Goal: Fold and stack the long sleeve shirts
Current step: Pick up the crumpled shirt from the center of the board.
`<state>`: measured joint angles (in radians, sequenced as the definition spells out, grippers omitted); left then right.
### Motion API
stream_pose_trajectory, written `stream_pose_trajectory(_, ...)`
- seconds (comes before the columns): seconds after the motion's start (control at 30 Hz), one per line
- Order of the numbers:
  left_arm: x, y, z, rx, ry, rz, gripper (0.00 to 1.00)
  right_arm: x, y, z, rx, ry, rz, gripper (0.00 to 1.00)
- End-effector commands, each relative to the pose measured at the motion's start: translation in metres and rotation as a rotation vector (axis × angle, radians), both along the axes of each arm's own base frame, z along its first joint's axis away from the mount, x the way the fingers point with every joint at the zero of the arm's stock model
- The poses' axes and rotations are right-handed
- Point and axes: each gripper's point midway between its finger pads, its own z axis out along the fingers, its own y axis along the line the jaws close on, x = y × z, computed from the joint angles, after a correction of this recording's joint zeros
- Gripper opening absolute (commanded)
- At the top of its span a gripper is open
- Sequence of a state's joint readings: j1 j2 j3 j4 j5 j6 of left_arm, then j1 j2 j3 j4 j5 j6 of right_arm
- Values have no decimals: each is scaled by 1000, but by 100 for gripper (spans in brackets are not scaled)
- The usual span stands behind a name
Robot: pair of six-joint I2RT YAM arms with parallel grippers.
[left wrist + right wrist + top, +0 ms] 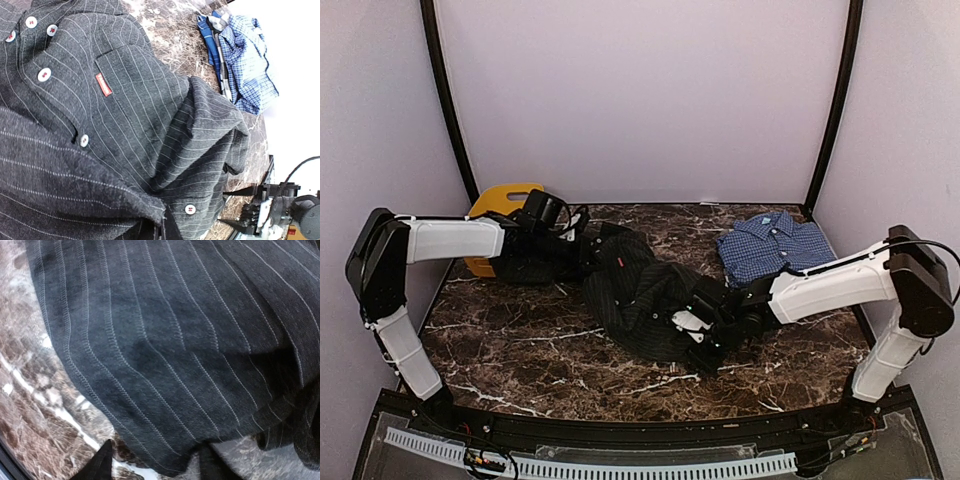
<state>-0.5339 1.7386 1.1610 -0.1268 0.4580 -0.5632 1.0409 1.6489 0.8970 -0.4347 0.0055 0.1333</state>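
Overall: both arms reach inward over the dark marbled desk point(520, 340) and meet at one garment.
Black pinstriped shirt point(640, 285): lies crumpled in a heap at the middle of the desk, not folded flat. Its front faces up, and the left wrist view shows the red tag point(103, 84) on the chest pocket and several pale buttons point(44, 74).
Blue checked shirt point(768, 245): folded into a neat packet with the collar at its far edge. It sits on the far right part of the desk, apart from the black one.
Left claw point(582, 240): at the far-left end of the black pinstriped shirt, pressed into the cloth. Folds cover its tips, so it cannot be told whether it is apart or clamped.
Right claw point(688, 325): low at the near-right edge of the black pinstriped shirt. Its fingers point(100, 465) stand apart just over the desk, and the cloth hangs into the gap between them, seemingly not pinched.
Hem point(95, 395): a stitched edge that curves across the right wrist view, with bare desk to its left.
Yellow basket point(498, 203): at the far left corner, behind the left arm and partly hidden by it.
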Motion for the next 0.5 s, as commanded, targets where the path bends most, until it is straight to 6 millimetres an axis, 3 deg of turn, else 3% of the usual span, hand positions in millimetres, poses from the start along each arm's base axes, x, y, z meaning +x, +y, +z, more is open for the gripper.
stream_pose_trajectory(0.0,3,-6,27,-68,-29,-19,0,10,-2,-1,-44,-59,-16,40)
stream_pose_trajectory(0.1,3,-5,27,-56,-26,-25,0,9,-4,4,-46,-50,-28,6)
stream_pose_trajectory(0.13,4,-5,30,-48,-40,-30,0,8,-3,11,-29,-47,-33,0)
stream_pose_trajectory(0.3,1,10,31,56,-65,-34,0,-5,-14,59,68,-17,-98,0)
stream_pose_trajectory(0.47,-21,17,36,144,-87,-106,0,6,-40,149,236,-13,-230,0)
